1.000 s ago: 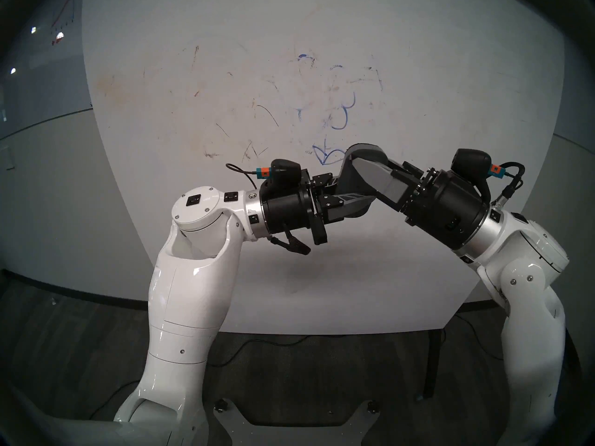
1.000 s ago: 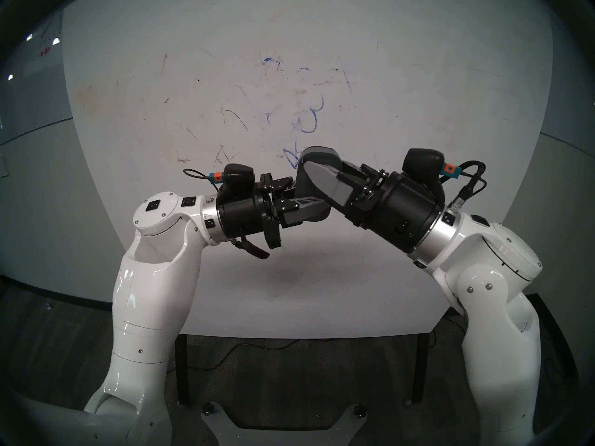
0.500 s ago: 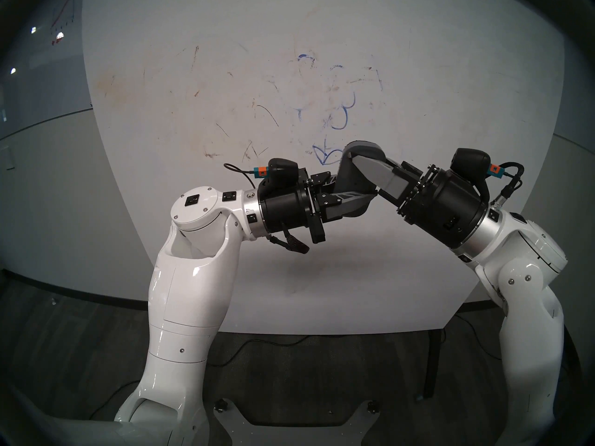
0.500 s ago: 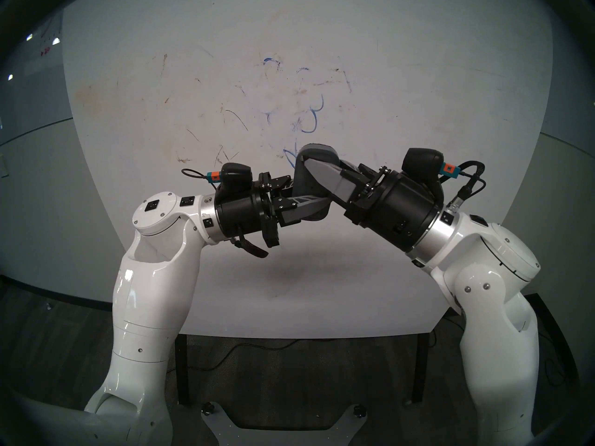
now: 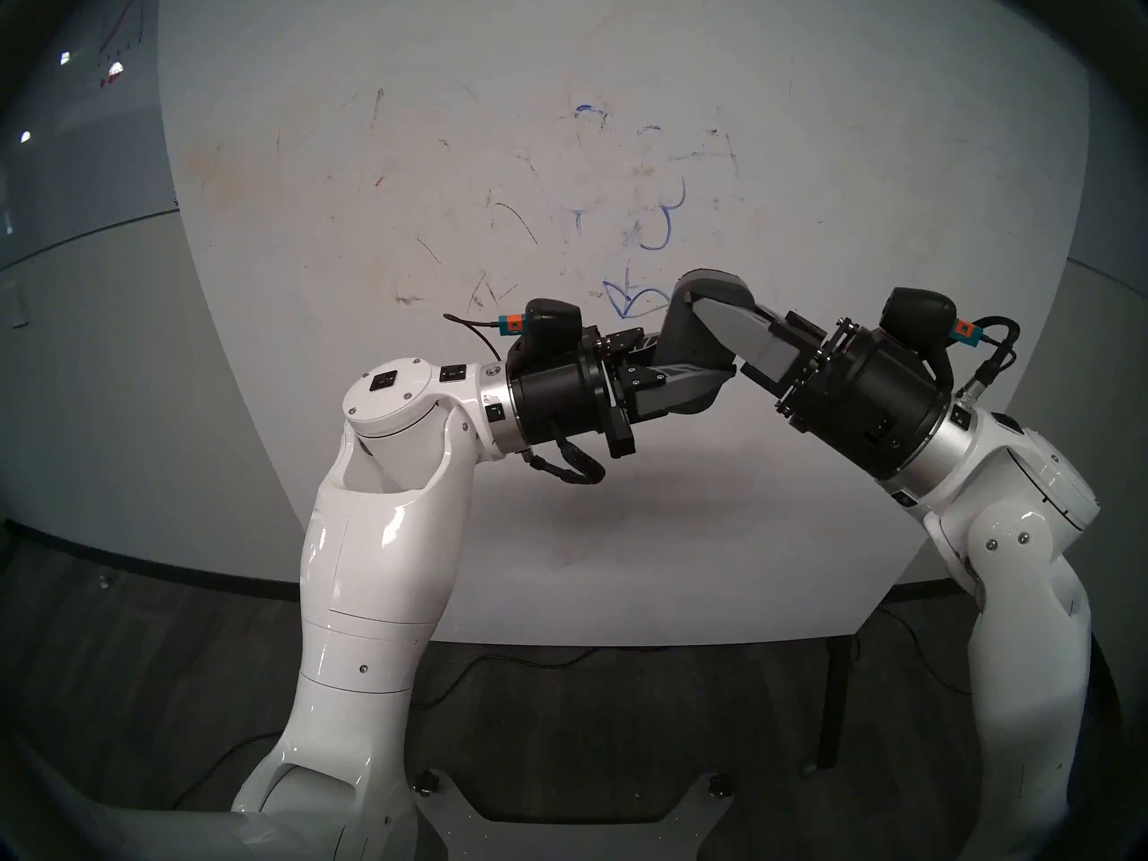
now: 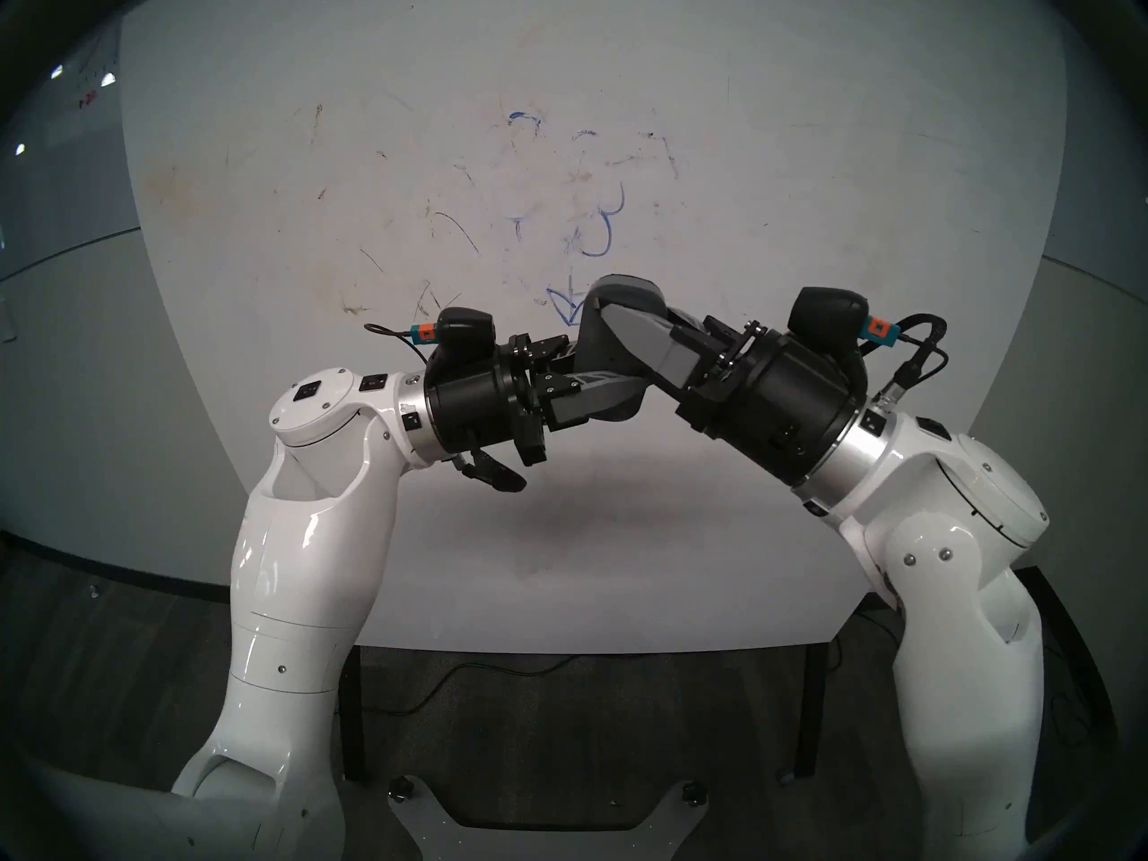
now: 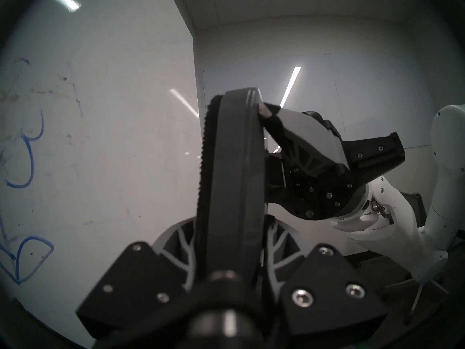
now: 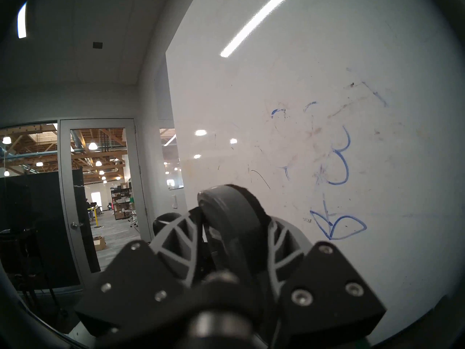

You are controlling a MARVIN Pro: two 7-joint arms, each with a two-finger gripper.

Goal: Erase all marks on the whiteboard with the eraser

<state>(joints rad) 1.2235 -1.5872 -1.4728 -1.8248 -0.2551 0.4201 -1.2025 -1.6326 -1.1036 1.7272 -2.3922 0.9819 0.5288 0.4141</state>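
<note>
Both tools grip the eraser [image 5: 699,338] mid-air in front of the whiteboard [image 5: 870,158]: left tool [image 5: 686,381] clamped on its lower end, right tool [image 5: 714,316] clamped on its upper end, apparently a handover. Farther back, blue marks [image 5: 661,220] are partly wiped; petal curves, both leaves and faint remnants remain, so the job looks roughly half done.

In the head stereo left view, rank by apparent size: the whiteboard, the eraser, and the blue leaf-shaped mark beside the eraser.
1. The whiteboard, by far the largest.
2. The eraser, partly covered by both grippers, so only roughly judged.
3. The blue leaf mark, smaller than the eraser; its right end is hidden behind it.
</note>
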